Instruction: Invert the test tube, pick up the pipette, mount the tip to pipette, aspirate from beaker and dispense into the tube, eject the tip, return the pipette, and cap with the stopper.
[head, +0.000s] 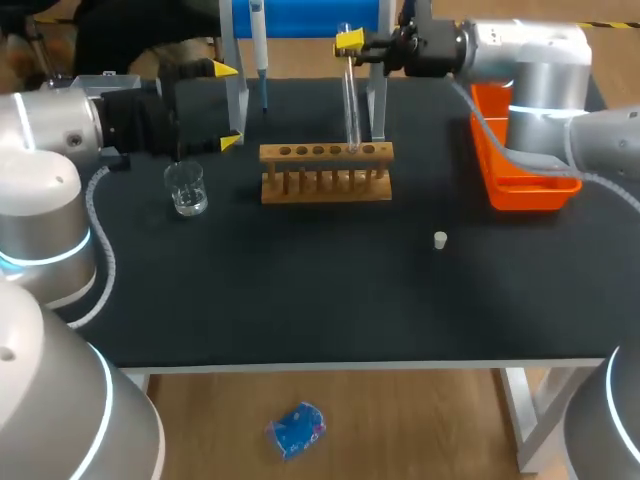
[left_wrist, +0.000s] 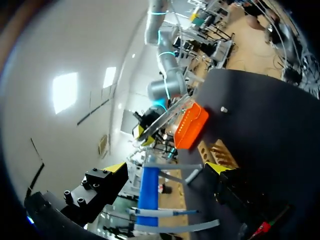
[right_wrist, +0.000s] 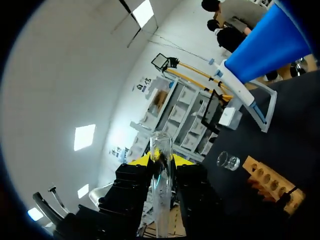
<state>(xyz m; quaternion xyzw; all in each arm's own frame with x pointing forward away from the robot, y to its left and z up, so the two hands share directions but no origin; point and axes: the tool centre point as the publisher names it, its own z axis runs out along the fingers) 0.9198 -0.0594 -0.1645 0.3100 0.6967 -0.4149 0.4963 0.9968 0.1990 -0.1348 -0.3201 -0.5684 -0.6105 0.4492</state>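
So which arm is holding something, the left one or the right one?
The right one. The right arm's fingers grip the test tube near its top, well above the wooden rack. The left arm's fingers are spread open with nothing between them.

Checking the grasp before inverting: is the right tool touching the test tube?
Touching. The right wrist view shows the test tube clamped between both fingers of the right tool.

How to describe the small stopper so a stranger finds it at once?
Start at the black table and find the orange plastic bin on its right side. Between that bin and the wooden tube rack, nearer the front edge, stands a pale stopper, by far the tiniest thing there.
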